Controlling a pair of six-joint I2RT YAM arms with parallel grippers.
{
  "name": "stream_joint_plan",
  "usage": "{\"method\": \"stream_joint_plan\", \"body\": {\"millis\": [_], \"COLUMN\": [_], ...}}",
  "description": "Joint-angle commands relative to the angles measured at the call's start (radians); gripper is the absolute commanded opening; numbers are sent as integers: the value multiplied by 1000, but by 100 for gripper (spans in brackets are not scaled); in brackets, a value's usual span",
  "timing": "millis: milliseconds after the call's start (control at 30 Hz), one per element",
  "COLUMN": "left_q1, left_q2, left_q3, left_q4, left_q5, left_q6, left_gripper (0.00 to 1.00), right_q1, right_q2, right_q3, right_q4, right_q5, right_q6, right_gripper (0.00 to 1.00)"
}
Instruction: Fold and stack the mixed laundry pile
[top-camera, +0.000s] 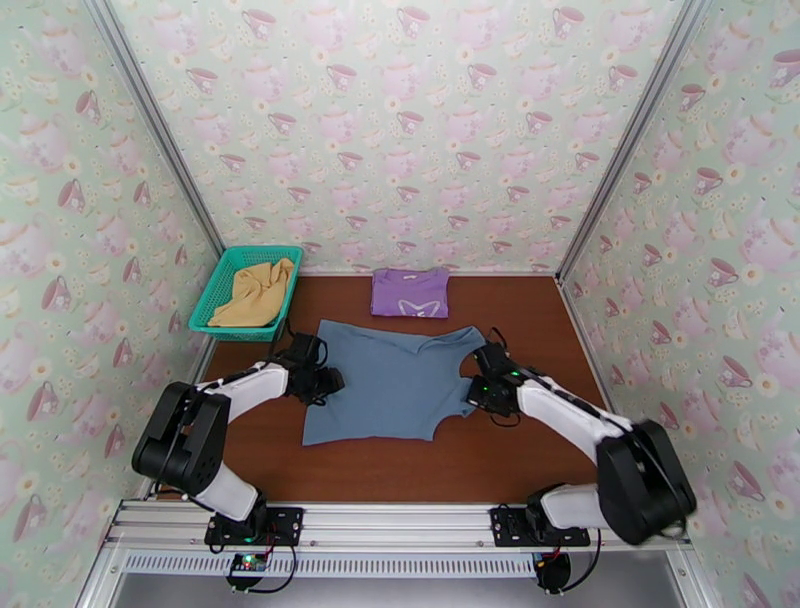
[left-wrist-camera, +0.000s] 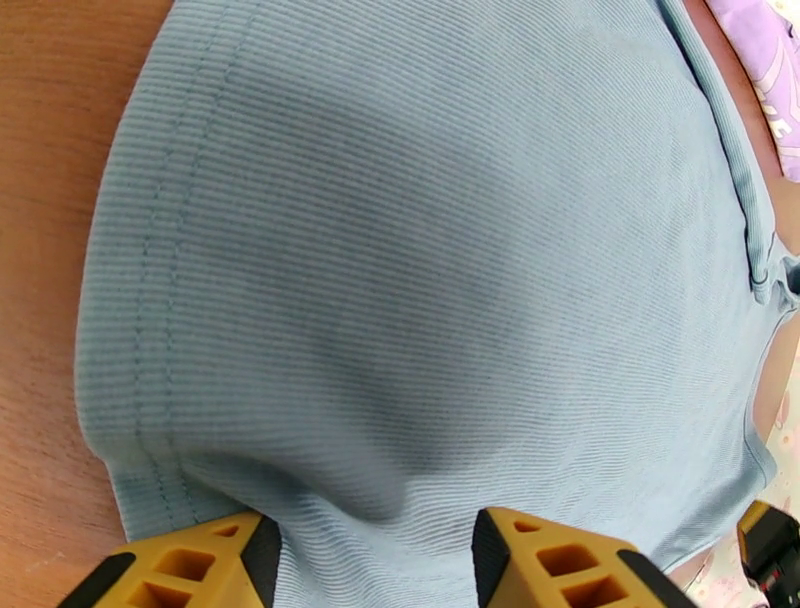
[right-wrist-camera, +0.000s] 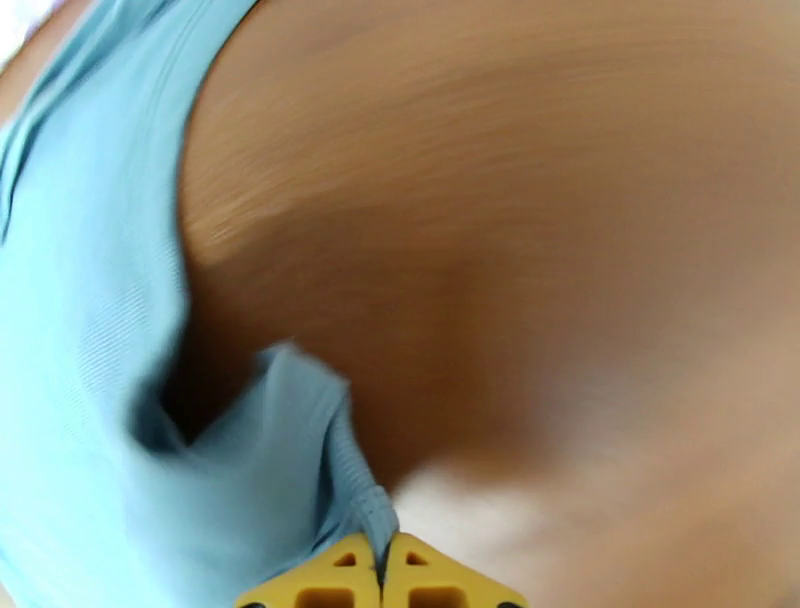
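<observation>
The grey-blue piece (top-camera: 390, 385) lies spread flat in the middle of the table. My left gripper (top-camera: 325, 382) is at its left edge. In the left wrist view its yellow fingers (left-wrist-camera: 200, 565) stand apart, with the ribbed cloth (left-wrist-camera: 420, 280) bulging between and beyond them. My right gripper (top-camera: 478, 385) is at the garment's right edge, and its fingertips (right-wrist-camera: 350, 575) are pinched together on a hem of the grey-blue piece (right-wrist-camera: 300, 440). The purple T-shirt (top-camera: 410, 292) lies folded at the back. The mustard-yellow piece (top-camera: 255, 290) sits crumpled in the basket.
A teal mesh basket (top-camera: 215, 295) stands at the back left corner. Patterned walls with metal posts close in the brown table (top-camera: 520, 330) on three sides. Bare wood shows to the right of and in front of the grey-blue piece. The right wrist view is blurred.
</observation>
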Motion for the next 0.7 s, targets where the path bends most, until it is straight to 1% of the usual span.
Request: {"method": "stream_joint_plan", "body": {"millis": [0,33,67,133,167,200,267,333,400,533,600,667], "left_q1": [-9,-8,-7,-8,-8,-7,-10,-13,-17,-32,-41,-45], "left_q2": [0,-6,-10,-16,-19,-21,-41,-91,-155,-312,-394,-469], "left_q3": [-41,-45,-46,-44,-41,-39,-31,-30,-29,-43,-81,-138], "left_q4": [-19,-18,-18,-23,-27,-34,-55,-91,-143,-294,-359,-388], "left_q5": [10,10,13,19,21,25,28,16,-9,-66,-92,-96], "left_q6": [-17,-17,-16,-9,-6,-2,3,4,1,-20,-54,-101], "left_gripper": [59,59,59,62,63,66,72,77,80,79,79,76], "right_q1": [1,1,1,1,1,1,1,1,1,5,24,49], "right_q2": [-112,-147,-169,-195,-195,-188,-176,-173,-178,-179,-185,-194], "right_q3": [-70,-98,-120,-156,-161,-158,-141,-113,-77,13,52,83], "right_q4": [-205,-214,-210,-195,-190,-191,-198,-211,-219,-212,-185,-162], "right_q5": [117,120,119,116,111,109,103,101,95,26,-42,-80], "right_q6": [135,157,172,192,192,192,187,167,123,-52,-161,-237], "right_gripper": [0,0,2,20,26,30,35,36,37,36,36,36]}}
